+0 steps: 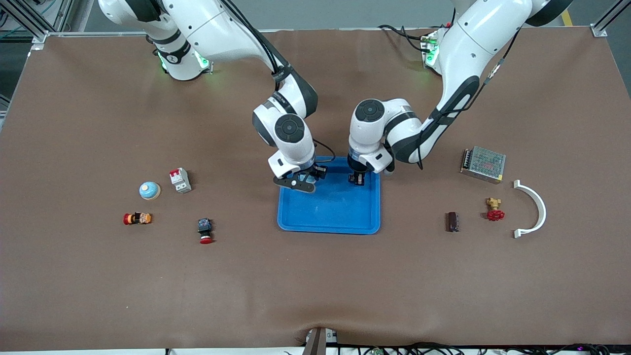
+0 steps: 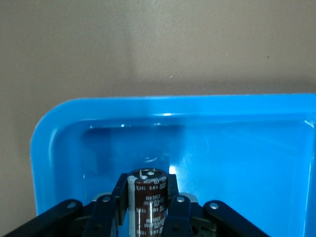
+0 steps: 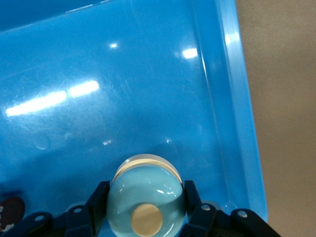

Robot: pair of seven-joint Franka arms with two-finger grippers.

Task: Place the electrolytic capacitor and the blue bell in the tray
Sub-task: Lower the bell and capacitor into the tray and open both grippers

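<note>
The capacitor (image 2: 148,197) runs off the left wrist view's edge, its lower end unseen (printed lettering too small to read); in the front view, the right end effector (image 1: 301,181) hides most of the bell it holds

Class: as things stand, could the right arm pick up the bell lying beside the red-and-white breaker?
Probably not yet: the right tool is shut on a blue bell over the tray. The table bell lies unobstructed toward that arm's end, so likely reachable after a release.
</note>
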